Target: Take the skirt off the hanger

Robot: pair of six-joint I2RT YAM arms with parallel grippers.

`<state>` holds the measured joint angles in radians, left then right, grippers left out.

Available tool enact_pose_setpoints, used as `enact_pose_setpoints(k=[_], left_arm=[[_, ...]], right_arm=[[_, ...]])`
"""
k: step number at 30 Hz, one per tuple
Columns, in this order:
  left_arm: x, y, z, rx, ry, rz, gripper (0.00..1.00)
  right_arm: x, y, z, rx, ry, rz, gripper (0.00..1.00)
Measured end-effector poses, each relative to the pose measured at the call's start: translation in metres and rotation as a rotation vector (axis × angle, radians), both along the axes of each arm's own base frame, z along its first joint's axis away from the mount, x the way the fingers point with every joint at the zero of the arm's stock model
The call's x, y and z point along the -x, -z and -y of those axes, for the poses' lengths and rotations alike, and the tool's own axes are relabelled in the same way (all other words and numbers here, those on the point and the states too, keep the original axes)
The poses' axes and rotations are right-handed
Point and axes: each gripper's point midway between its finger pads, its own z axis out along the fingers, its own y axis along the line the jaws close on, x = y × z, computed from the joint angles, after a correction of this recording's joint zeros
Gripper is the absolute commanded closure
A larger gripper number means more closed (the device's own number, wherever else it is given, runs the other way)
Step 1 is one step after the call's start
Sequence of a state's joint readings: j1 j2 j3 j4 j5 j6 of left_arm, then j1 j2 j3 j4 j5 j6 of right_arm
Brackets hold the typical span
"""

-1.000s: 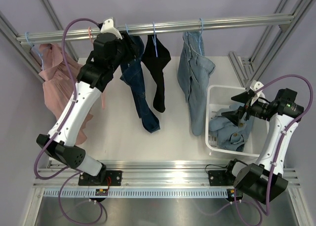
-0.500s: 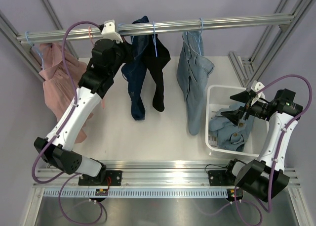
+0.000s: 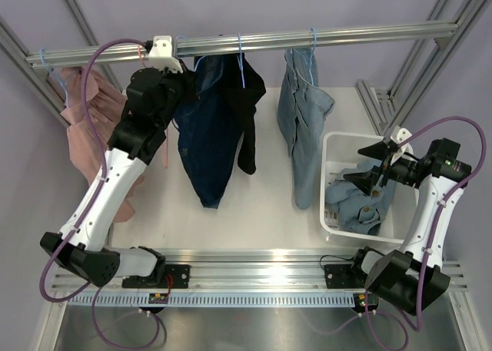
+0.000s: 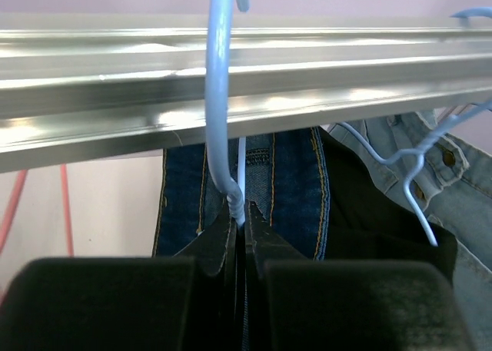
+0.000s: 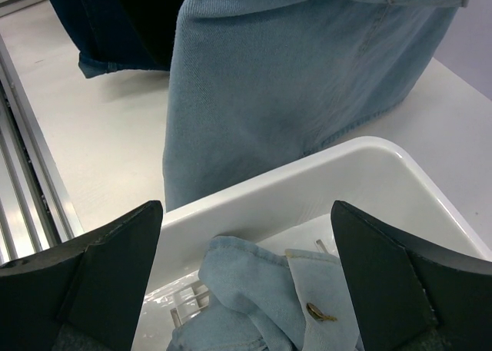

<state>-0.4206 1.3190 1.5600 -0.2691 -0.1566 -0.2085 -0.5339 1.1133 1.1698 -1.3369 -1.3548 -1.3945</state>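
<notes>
Since 1 s ago the left arm has swung left along the rail (image 3: 346, 36), and the dark denim skirt (image 3: 206, 147) has turned from a narrow twisted hang to show its broad face.

- Far left: pink shirt (image 3: 81, 128) on the rail, not involved.
- Left end effector (image 4: 240, 216): closed on the neck of the blue hanger (image 4: 217, 97), just under the rail. The hook is over the rail.
- Skirt: on that hanger, waistband just behind the fingers, hem hanging free above the worktop (image 3: 261, 220).
- Black garment (image 3: 247, 113): touching the skirt's right edge, on its own hanger.
- Light denim garment (image 3: 304, 128): further right, apart from the skirt.
- White basket (image 3: 324, 182): holds 1 pale denim item.
- Right end effector (image 5: 246, 236): fingers spread wide, holding nothing, poised over the basket.

Progress, as judged: early. Hanger secured; skirt not yet off it. Left to do: free the skirt from the hanger, likely with the idle right arm's help.
</notes>
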Motion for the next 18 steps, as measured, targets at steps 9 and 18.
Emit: enact_pose_setpoints(k=[9, 18], left_arm=[[0.032, -0.018, -0.009, -0.028, 0.036, 0.042, 1.00], [0.064, -0.016, -0.014, -0.041, 0.086, 0.008, 1.00]], right_arm=[[0.004, -0.009, -0.007, 0.023, -0.022, 0.025, 0.01], [0.027, -0.025, -0.049, 0.022, -0.128, -0.105, 0.00]])
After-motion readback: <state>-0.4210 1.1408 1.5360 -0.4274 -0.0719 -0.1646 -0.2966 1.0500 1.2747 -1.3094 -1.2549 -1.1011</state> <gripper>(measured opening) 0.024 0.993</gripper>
